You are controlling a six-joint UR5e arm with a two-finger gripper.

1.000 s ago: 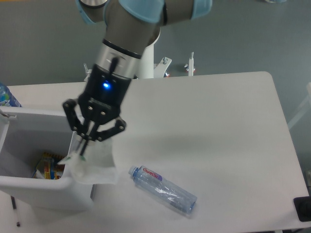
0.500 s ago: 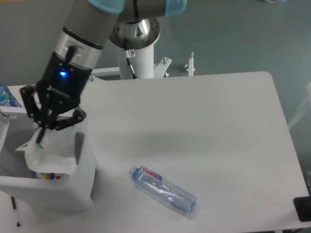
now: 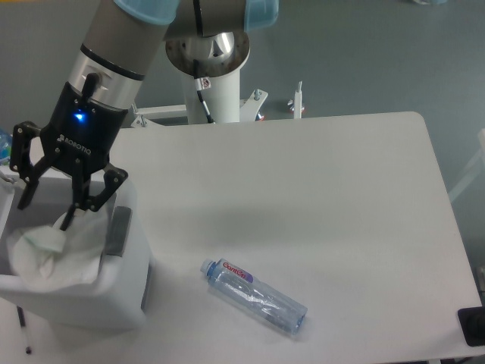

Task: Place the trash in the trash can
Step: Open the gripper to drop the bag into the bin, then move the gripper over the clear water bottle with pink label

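The trash can (image 3: 83, 303), a pale grey-white bin with a darker handle panel (image 3: 117, 230), stands at the table's front left. The whitish plastic bag (image 3: 54, 256) lies crumpled in its top opening. My gripper (image 3: 45, 214) hangs right over the bin with its fingers spread open. One fingertip (image 3: 68, 221) just touches the top of the bag. The clear water bottle (image 3: 254, 297), blue cap and red-lettered label, lies on its side on the table to the right of the bin, well away from the gripper.
The arm's white pedestal (image 3: 210, 72) rises behind the table's back edge. A black object (image 3: 471, 326) sits at the table's front right corner. The table's front edge runs close below the bottle.
The gripper carried the bag left from the bin's right wall to over its opening, then opened. The bag dropped out of the fingers into the bin. The bottle has not moved.
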